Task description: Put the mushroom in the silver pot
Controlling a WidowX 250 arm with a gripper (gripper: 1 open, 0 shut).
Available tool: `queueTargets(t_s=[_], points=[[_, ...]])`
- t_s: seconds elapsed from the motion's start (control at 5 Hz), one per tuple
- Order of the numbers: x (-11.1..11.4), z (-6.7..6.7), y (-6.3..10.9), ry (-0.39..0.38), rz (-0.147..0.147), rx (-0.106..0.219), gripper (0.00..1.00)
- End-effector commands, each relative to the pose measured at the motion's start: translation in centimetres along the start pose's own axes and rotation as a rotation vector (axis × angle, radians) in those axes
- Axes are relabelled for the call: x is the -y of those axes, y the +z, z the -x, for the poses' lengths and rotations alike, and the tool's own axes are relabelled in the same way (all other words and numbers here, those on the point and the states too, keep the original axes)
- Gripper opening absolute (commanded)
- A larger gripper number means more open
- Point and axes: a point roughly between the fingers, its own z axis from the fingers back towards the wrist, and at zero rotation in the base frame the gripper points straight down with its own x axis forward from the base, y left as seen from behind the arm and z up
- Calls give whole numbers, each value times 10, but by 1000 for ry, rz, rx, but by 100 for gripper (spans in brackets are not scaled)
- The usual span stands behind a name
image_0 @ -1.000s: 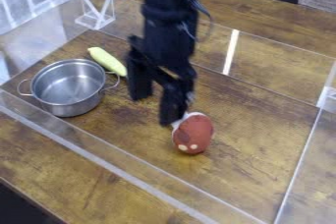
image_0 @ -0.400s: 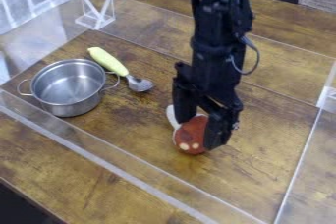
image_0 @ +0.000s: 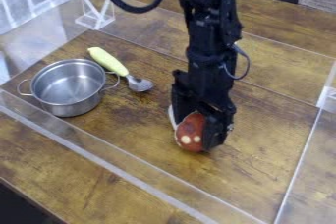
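Note:
The mushroom (image_0: 194,135), reddish-brown cap and cream stem end, lies on its side on the wooden table right of centre. My black gripper (image_0: 197,122) points straight down over it, open, with one finger on each side of the cap; I cannot tell if the fingers touch it. The silver pot (image_0: 70,85) stands empty at the left, well apart from the gripper, with small side handles.
A metal spoon with a yellow-green handle (image_0: 116,66) lies between the pot and the gripper, its bowl near the arm. Clear acrylic walls (image_0: 237,51) border the work area. A clear stand (image_0: 94,12) sits at the back left.
The arm has swung right and come down from beside the spoon; its open fingers now straddle the mushroom. The mushroom has shifted slightly; the pot has not moved.

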Motion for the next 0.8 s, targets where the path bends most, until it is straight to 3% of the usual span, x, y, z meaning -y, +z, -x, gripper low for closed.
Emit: queueTargets(t_s=[0.0,0.2,0.6], points=[[-12,-10,1,43,-1,31,0],[-13,-16,-1,71,12,28,0],[-17,-10,-2,70,64,11,0]])
